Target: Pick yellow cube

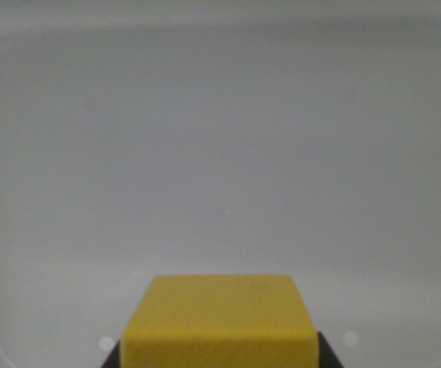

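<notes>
Jaws clamp the yellow cube (pixel 220 320) at bottom centre (only dark tips show), above a pale tray (pixel 220 153); slight purchase could let it slip.

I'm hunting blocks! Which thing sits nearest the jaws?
The yellow cube, the only block visible, between the dark jaws at the picture's bottom edge.
</notes>
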